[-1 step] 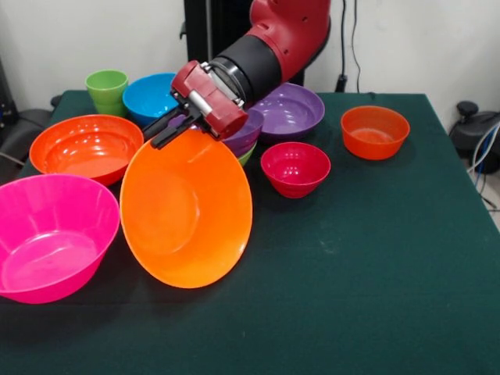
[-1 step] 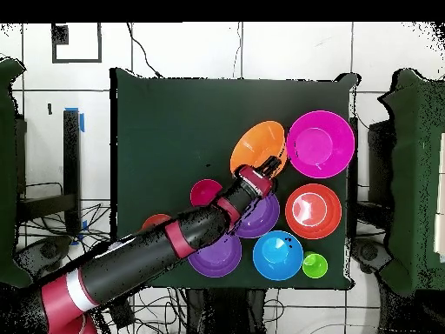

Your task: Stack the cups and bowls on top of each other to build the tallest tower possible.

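Observation:
My gripper (image 1: 162, 133) (image 2: 271, 163) is shut on the upper rim of the large orange bowl (image 1: 186, 211) (image 2: 256, 143), which is tipped up on its edge with its opening facing the camera in the front view. Just behind the wrist stands the tower, a purple bowl (image 1: 248, 131) (image 2: 261, 217) on a lime-green bowl (image 1: 247, 155). The large pink bowl (image 1: 51, 234) (image 2: 320, 143) sits beside the orange one. The green cup (image 1: 107, 90) (image 2: 314, 265) stands upright at the far corner next to the blue bowl (image 1: 152, 95) (image 2: 278, 255).
A red-orange bowl (image 1: 86, 144) (image 2: 312, 210) lies between the pink and blue ones. A second purple bowl (image 1: 287, 109) (image 2: 215, 252), a small magenta bowl (image 1: 295, 166) (image 2: 205, 192) and a small orange bowl (image 1: 375, 131) (image 2: 155, 223) stand apart on the green cloth (image 1: 367, 273).

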Available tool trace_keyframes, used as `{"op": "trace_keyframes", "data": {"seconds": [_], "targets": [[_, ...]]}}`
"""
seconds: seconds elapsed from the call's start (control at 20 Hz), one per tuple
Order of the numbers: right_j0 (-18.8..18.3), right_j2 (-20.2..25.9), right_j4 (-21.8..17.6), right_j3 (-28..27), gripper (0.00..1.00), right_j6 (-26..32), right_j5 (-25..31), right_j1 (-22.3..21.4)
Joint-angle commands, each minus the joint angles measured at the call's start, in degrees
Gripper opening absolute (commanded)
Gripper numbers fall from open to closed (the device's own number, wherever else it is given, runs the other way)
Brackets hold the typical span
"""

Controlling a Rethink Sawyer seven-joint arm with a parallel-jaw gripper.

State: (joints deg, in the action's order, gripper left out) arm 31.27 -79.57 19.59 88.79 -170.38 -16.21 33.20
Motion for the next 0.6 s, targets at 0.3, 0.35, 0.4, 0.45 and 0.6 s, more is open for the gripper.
{"op": "trace_keyframes", "data": {"seconds": [0.3, 0.35, 0.4, 0.45, 0.6], "targets": [[0.0, 6.8, -6.4, -13.7, 0.00, 6.3, 13.2, -3.8], [-0.1, 7.1, -7.3, -14.3, 0.00, 6.6, 14.0, -4.5], [-0.3, 8.0, -8.5, -14.7, 0.00, 7.0, 14.7, -5.7], [-0.5, 8.9, -9.7, -15.1, 0.00, 7.4, 15.4, -6.9], [-1.0, 11.6, -13.1, -16.6, 0.00, 8.4, 18.3, -10.2]]}}
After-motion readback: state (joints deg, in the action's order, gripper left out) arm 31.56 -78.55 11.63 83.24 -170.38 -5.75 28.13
